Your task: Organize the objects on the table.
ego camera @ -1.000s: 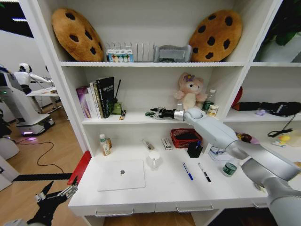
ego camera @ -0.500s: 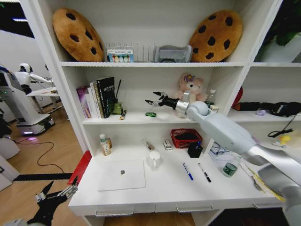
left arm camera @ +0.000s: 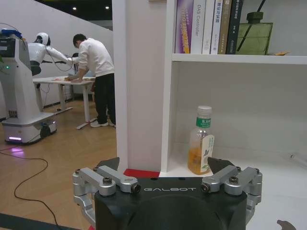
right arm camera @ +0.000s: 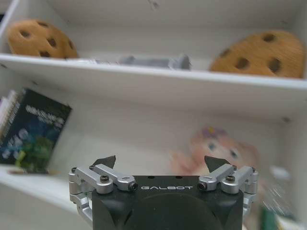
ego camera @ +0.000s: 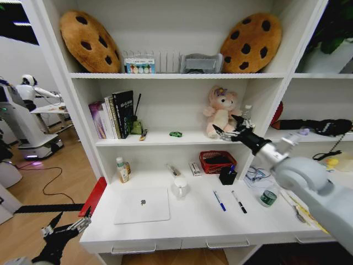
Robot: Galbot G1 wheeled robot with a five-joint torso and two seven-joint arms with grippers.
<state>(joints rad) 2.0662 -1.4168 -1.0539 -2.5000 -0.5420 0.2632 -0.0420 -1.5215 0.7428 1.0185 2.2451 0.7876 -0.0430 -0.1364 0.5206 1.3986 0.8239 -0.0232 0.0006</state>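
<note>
Left end effector (ego camera: 65,228) hangs low off the bench's (ego camera: 193,221) left front corner, jaws spread, nothing in them; I count it parked.

On the bench, left to right: silver laptop (ego camera: 142,205) lies flat near the front left. Two loose pens (ego camera: 219,201) lie right of centre, long axes running front to back, slightly slanted. The black pen cup (ego camera: 227,176) stands behind them, and the green-topped can (ego camera: 268,197) sits further right.

The tiny green toy (ego camera: 176,134) rests on the middle shelf, well left of the right end effector.

Right end effector (ego camera: 227,132) is up at shelf height in front of the pink bunny (ego camera: 221,112), jaws wide apart and empty. My judgement: the pens lie directly below it and toward me, so the right arm is nearer, and it would need to drop and close across their short axis.
</note>
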